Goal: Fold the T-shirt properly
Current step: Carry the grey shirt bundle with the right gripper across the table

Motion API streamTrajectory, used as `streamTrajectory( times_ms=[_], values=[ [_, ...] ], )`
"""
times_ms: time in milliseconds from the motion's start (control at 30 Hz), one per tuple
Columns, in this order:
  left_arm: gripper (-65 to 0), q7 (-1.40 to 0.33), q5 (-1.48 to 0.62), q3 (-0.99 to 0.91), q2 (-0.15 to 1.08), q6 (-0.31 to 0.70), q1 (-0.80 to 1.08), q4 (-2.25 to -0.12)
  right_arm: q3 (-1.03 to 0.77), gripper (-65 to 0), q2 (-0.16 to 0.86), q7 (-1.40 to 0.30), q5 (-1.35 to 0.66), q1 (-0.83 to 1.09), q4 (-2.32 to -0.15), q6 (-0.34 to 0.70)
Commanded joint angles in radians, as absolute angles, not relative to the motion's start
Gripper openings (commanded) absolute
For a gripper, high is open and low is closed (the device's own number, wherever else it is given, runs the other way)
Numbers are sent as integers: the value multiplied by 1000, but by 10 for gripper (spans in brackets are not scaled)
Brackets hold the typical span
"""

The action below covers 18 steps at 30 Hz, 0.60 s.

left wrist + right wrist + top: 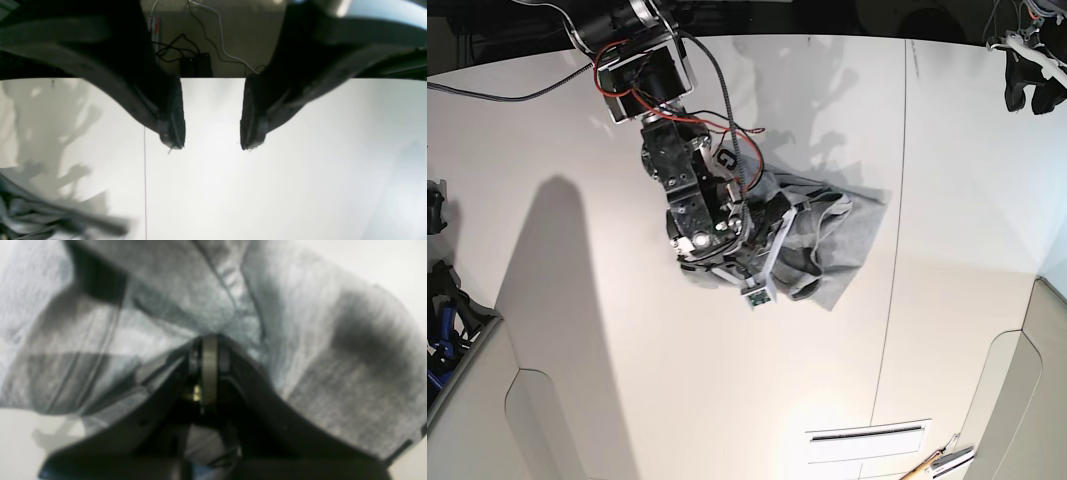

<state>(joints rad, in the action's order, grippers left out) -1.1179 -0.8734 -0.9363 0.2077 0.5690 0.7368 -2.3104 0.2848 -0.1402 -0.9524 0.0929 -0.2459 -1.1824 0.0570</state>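
The heather-grey T-shirt (832, 245) is bunched in a crumpled heap on the white table (627, 380), just right of my right arm. My right gripper (772, 220) is shut on a fold of it. In the right wrist view the fingertips of that gripper (208, 340) meet in the grey cloth of the T-shirt (317, 366), which fills the frame. My left gripper (211, 146) hangs open over bare table with nothing between its fingers. A blurred edge of the T-shirt (30, 216) shows at the lower left. In the base view the left gripper (1027, 65) sits at the far top right corner.
A thin seam (893, 250) runs down the table right of the shirt. Black cables and a power box (195, 65) lie on the floor past the table's edge. A slot (867, 435) and a small tool (937, 462) are at the lower right. Dark gear (442, 300) sits at the left edge.
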Motion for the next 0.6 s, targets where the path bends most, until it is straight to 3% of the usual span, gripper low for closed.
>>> streamTrajectory(
  times_ms=[0,233,567],
  values=[
    [-349,-1102,-885,-944,216,569,745,-2326,244,-650,-107,-1117,183,-224,-1161,18],
    [-349,-1103,-929,-944,217,588,745,-2326,65,-650,-68,-1185,187,-219,-1164,19],
    [-349,-1103,-932,-944,222,588,739,-2326,68,-650,-36,-1103,173,-231,-1377,28]
  ],
)
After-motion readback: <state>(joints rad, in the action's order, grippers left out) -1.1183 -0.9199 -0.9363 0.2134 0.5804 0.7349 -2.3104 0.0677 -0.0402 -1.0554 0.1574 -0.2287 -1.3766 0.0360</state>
